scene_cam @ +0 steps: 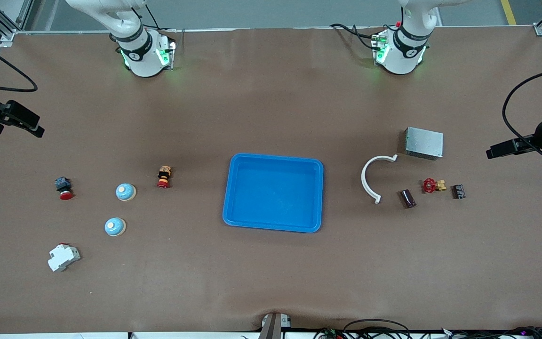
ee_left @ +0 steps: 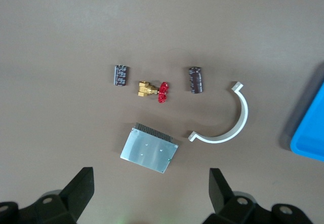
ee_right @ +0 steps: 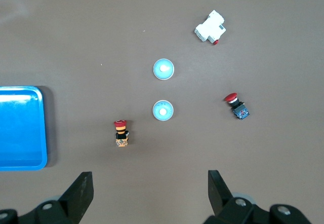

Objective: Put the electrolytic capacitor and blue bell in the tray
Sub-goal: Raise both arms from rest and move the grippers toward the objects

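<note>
Tray is sitting empty mid-table. Nothing is being gripped: left gripper and right gripper are hanging with fingers apart. Capacitor near left end, two blue bells near right; approach is next.

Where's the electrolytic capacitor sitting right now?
The electrolytic capacitor lies on the table toward the left arm's end, between the white curved bracket and the red-handled brass valve, well clear of the tray.
</note>
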